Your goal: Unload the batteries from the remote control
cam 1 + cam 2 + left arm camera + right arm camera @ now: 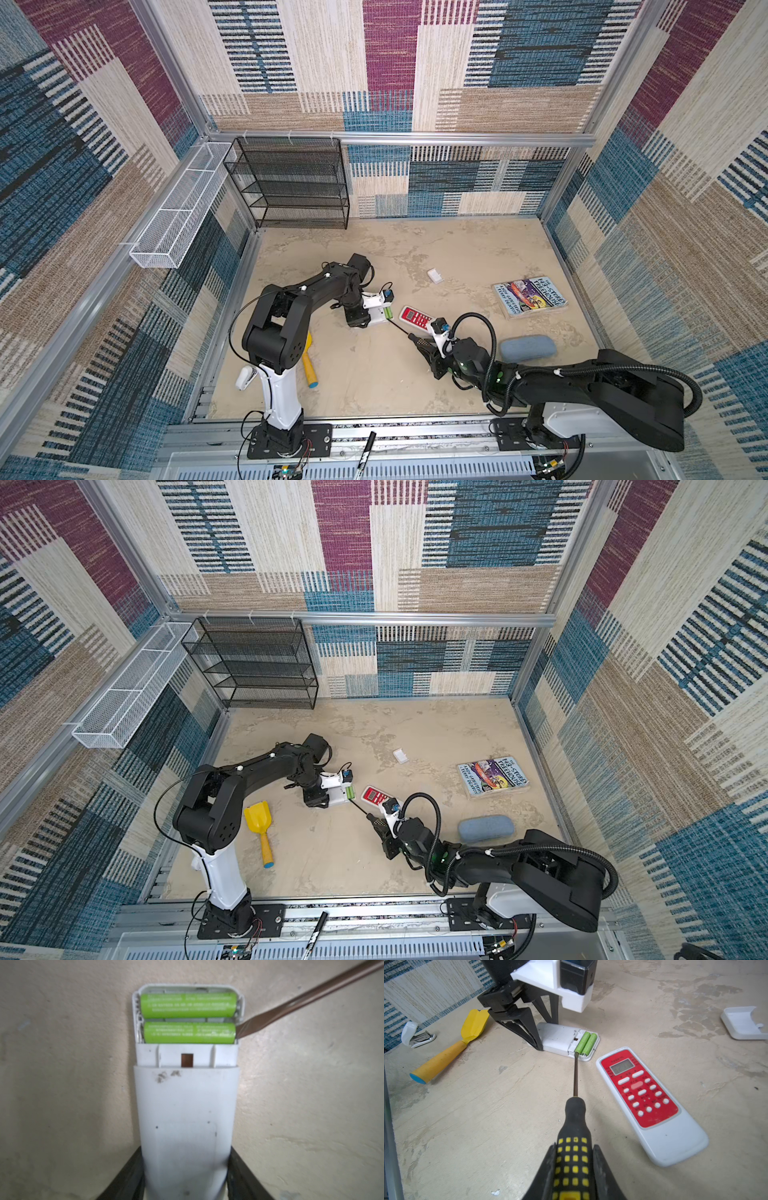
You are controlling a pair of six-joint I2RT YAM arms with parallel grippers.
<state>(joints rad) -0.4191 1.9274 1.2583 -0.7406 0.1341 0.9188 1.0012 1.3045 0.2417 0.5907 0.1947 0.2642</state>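
In both top views the left pincer (368, 320) clamps a white remote control (380, 318) lying near the middle of the desk (374, 374). Two green batteries (388, 312) show at the remote's open end. The right pincer (424, 345) grips a screwdriver (413, 336) whose shaft reaches to that end. A red remote control (415, 318) lies just beside it, face up, and a detached white battery cover (435, 275) sits well apart, farther back. The left wrist view shows the compartment uncovered and both green cells seated side by side, with the flat blade touching the end of the cell nearer the pincer. The right wrist view shows the pincer closed on the black-and-yellow handle, the tip at the compartment's edge against that same battery. By my reading, the cover is off and prying is the step in hand. No battery is out yet, so both are left to lift. The red remote's back is hidden, so I cannot tell its state.
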